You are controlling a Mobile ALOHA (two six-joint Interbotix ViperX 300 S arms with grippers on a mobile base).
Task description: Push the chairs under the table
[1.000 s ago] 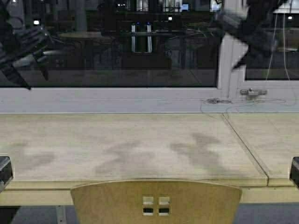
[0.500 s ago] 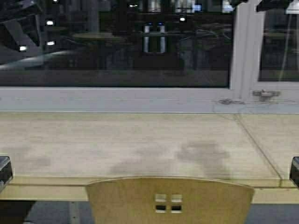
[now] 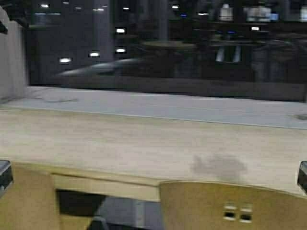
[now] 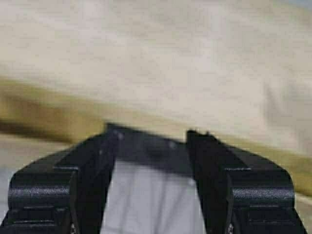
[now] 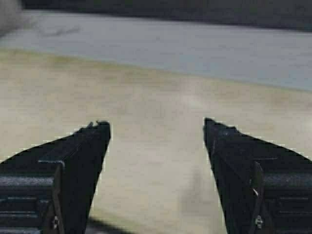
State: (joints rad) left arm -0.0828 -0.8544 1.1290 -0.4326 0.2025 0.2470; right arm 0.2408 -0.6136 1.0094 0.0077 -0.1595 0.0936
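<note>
Now the robot has turned left, chair (image 3: 235,206) shifted right; both jaws wide.

The table (image 3: 144,143) is a long pale-wood counter with a thick front edge. One light-yellow plywood chair (image 3: 225,206) with four small square holes stands at its front edge; a second chair (image 3: 26,201) shows partly at the left.

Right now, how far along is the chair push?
Nearly done here: the chair with four holes sits close against the table edge. A second chair at the far left also stands near the edge. Both tools, left and right, open and empty over the table.
</note>
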